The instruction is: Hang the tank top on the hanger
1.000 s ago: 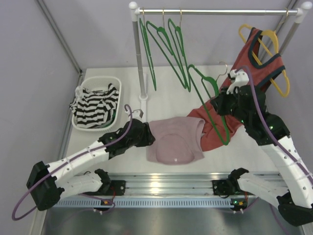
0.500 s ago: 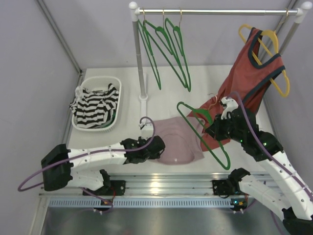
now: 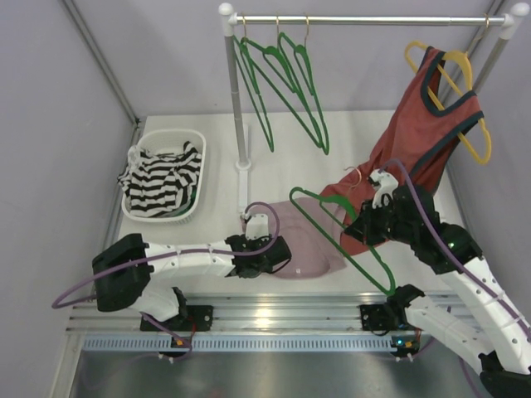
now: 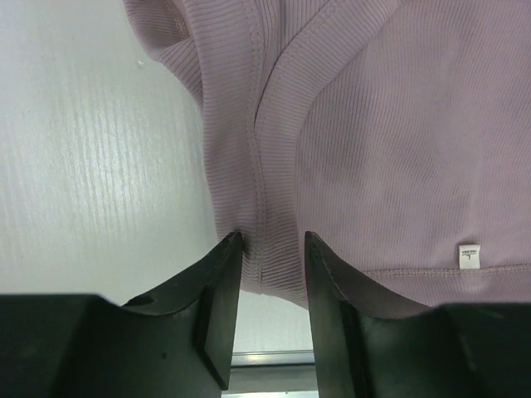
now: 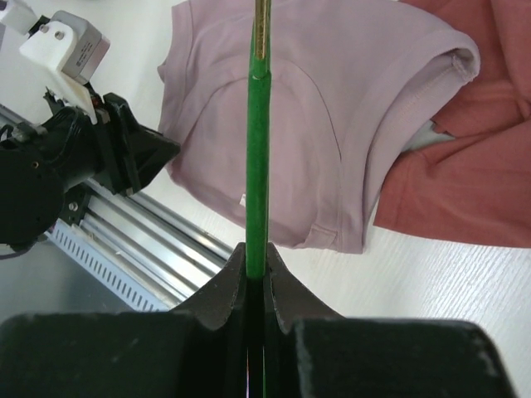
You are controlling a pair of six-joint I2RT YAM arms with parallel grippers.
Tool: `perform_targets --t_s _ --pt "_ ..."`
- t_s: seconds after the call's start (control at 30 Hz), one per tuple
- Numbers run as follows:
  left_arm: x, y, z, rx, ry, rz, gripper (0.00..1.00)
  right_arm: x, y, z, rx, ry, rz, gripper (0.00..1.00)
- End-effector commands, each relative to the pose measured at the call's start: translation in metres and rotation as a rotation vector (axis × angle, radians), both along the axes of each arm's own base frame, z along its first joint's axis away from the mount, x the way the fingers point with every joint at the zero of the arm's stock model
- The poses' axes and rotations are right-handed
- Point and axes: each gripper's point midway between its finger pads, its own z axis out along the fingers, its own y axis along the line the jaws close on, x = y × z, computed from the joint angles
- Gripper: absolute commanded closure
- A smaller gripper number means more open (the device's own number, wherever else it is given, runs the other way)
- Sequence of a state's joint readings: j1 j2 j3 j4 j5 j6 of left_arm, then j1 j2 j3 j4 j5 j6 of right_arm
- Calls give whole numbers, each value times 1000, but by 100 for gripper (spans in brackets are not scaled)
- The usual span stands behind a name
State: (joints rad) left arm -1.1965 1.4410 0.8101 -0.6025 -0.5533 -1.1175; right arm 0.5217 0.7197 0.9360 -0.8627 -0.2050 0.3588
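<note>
A striped garment (image 3: pixel 162 178) is lying in a white basket (image 3: pixel 176 132) while a rust-red top (image 3: pixel 431 124) is hanging on a yellow hanger (image 3: pixel 487 143).

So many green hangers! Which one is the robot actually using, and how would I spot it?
Start at the metal rail at the back, where three green hangers dangle. Come forward and right: the hanger there is pinched in the right gripper, above the pink tank top. It alone is off the rail.
</note>
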Motion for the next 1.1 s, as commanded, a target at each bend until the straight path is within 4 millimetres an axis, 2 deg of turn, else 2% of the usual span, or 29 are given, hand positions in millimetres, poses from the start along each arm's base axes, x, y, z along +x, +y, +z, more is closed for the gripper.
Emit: perform_targets --t_s 0.0,0.1,0.23,0.37,0.63,0.77,0.9,1.07 --pt "8 -3 9 7 -42 16 60 -10 6 30 45 -56 63 100" --pt "8 0 7 24 -45 11 68 -15 5 33 41 -49 73 100" --pt "8 1 7 29 -47 8 87 -23 6 31 40 -22 109 100" --pt "8 6 10 35 -55 9 100 -33 7 27 37 14 149 100" --pt "12 16 35 -20 -115 43 100 -55 12 10 50 77 254 100" --pt "16 19 49 -76 -147 61 100 -57 17 -1 74 95 271 100" --pt "20 27 57 -102 -178 85 100 -60 20 -14 85 123 278 100" --pt "24 32 61 -127 -191 105 100 -65 25 -19 106 142 312 100"
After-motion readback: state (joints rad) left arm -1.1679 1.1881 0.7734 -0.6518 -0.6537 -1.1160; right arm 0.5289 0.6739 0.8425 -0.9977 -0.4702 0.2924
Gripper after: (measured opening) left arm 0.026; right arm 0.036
